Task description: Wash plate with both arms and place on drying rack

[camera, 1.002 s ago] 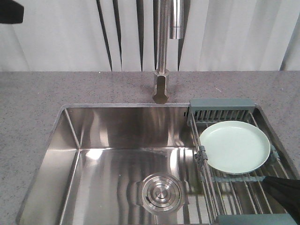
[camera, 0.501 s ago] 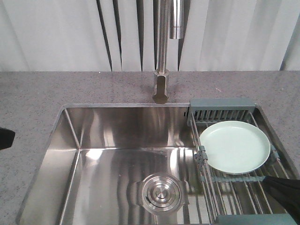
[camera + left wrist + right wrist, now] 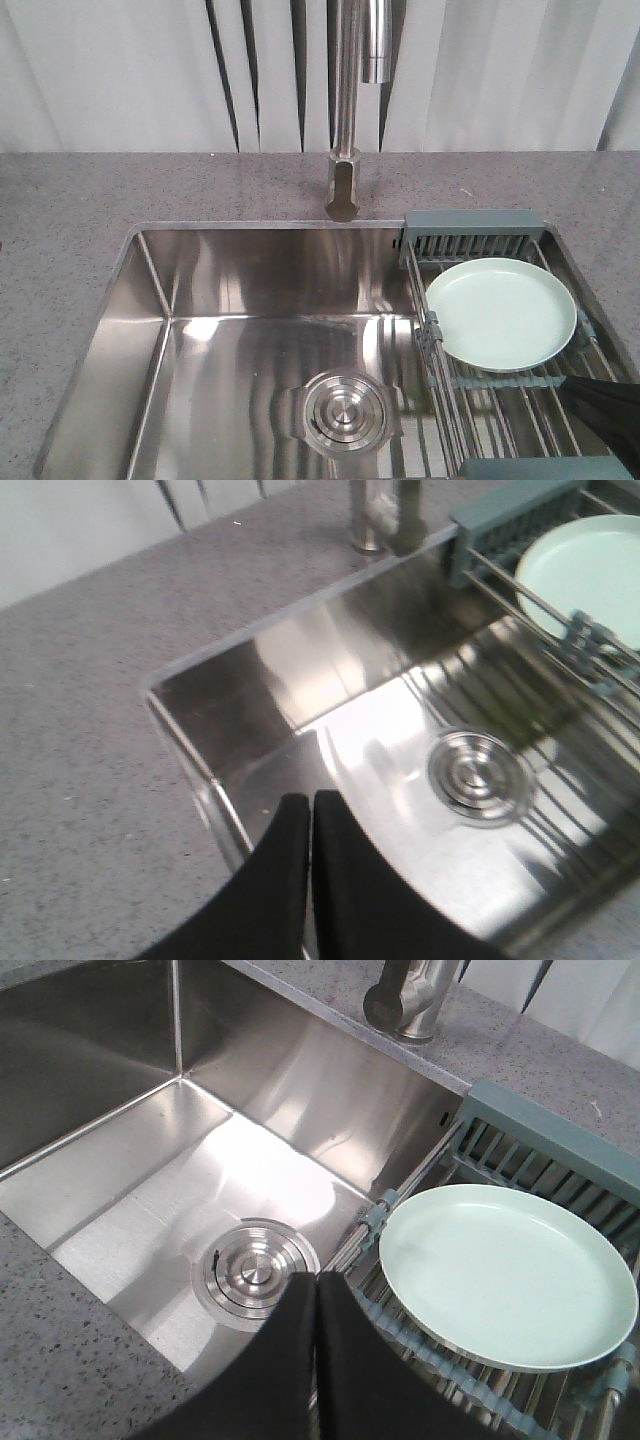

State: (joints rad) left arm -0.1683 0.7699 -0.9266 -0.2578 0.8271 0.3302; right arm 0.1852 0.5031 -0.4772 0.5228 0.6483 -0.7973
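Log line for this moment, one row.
plate: flat on drying rack | left gripper: shut, empty | right gripper: shut, empty

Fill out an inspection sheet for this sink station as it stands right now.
Surface: grey speckled countertop around a steel sink basin; the basin holds only its drain cover.
Job's things: plate lies flat, face up, on the drying rack, which spans the basin's right side.
Clutter: nothing seen.
Grippers: left gripper has its fingers pressed together, holding nothing, above the basin's near-left edge; right gripper likewise shut and empty, just short of the plate.
Cables: nothing seen.
Surroundings: faucet behind the basin; pale curtain behind the counter.
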